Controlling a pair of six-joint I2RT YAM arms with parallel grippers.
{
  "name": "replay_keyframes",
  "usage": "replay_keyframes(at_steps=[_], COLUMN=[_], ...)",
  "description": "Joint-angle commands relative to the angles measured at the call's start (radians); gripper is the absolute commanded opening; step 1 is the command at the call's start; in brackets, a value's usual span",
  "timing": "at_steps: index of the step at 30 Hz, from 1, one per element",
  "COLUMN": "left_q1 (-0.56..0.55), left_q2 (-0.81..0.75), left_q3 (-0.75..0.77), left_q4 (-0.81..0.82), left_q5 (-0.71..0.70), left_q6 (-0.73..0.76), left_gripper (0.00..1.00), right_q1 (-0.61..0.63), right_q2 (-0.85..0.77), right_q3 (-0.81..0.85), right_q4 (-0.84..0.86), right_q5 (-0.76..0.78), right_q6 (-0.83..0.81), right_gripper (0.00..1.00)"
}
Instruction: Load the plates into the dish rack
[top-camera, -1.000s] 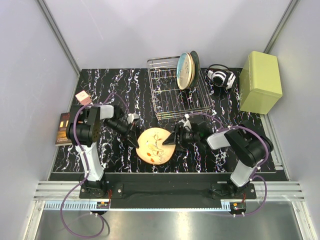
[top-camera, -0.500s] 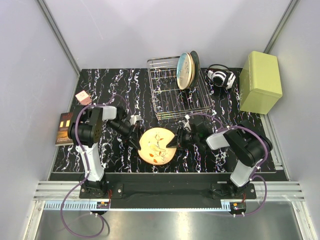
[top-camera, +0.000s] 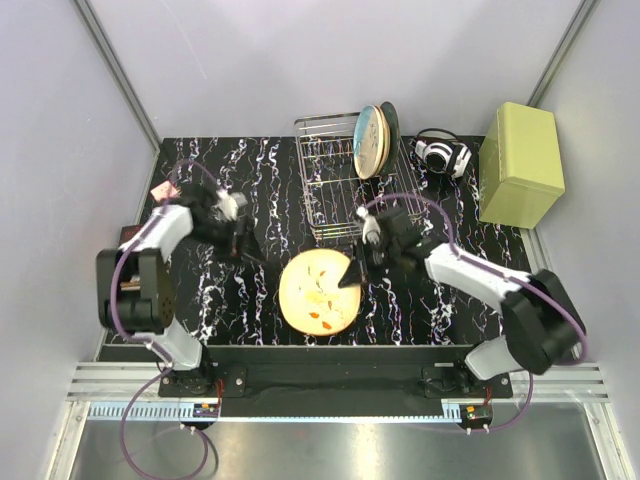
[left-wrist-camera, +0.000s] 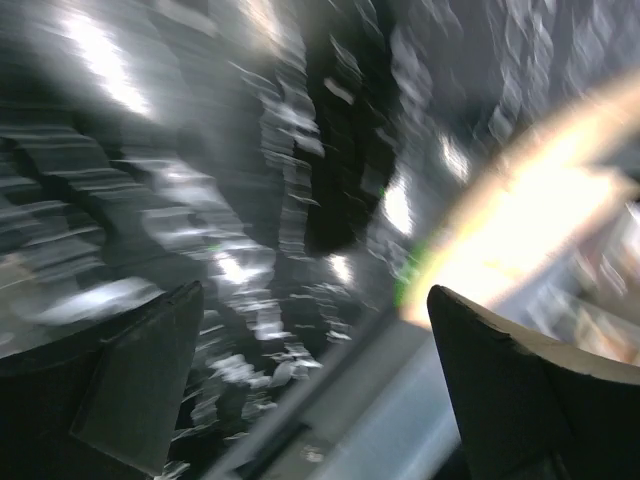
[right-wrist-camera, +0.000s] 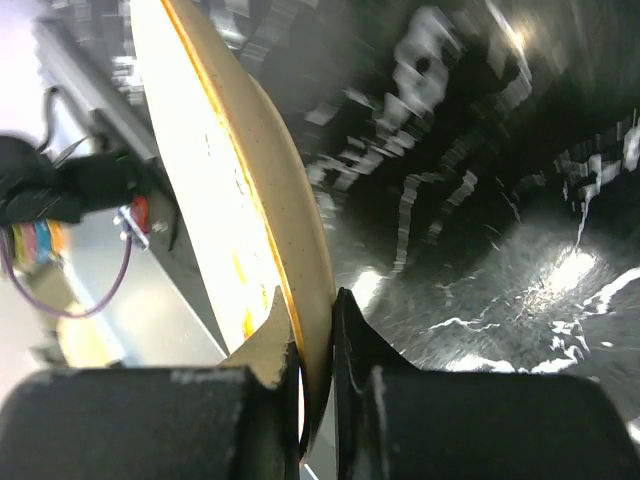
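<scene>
Left end effector (top-camera: 245, 246) withdrawn, plate (top-camera: 315, 292) face-up

Pale grey walls (top-camera: 250, 60) enclose a black white-veined marble tabletop (top-camera: 250, 170).

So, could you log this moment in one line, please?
right claw: shut on tan plate; left claw: open, empty; dish rack: plates inside
</scene>
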Motion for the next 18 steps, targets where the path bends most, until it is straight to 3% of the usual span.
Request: replay_keyframes(at_steps=[1,3,5,6,9,10,12,13,18], left_q1=[0.086,0.084,0.079,0.073,0.056,0.058,0.058,0.058,0.055], left_q2=[-0.199,-0.242,-0.293,-0.312,-0.360,-0.368,-0.377,-0.385,-0.425], left_q3=[0.136,0.173,0.184,0.173,0.162,0.164,0.168,0.167,0.141], left_q4=[0.072,0.100,0.107,0.132,0.152,0.152,0.143,0.141,0.143], left_q5=[-0.313,-0.520,-0.616,-0.745,-0.928,-0.949,-0.955,-0.947,-0.874], left_q6=[-0.038,-0.102,-0.144,-0.187,-0.218,-0.221,-0.219,-0.222,-0.244], left_gripper=[0.99,0.99,0.99,0.99,0.99,0.99,0.99,0.99,0.99], right_q1=[-0.011,-0.010,-0.010,-0.011,-0.010,-0.010,-0.010,-0.011,-0.013], right_q2=[-0.161,-0.171,-0.177,-0.175,-0.128,-0.111,-0.056,-0.019,0.111], right_q3=[0.251,0.381,0.512,0.556,0.725,0.763,0.837,0.854,1.050], right_q4=[-0.246,-0.326,-0.346,-0.354,-0.316,-0.299,-0.203,-0.166,-0.081], right_q5=[-0.094,-0.071,0.030,0.089,0.408,0.561,0.694,0.829,0.927], right_q6=[-0.229,-0.291,-0.340,-0.355,-0.409,-0.449,-0.484,-0.490,-0.518], right_gripper=[0.00,0.00,0.00,0.00,0.00,0.00,0.00,0.00,0.00])
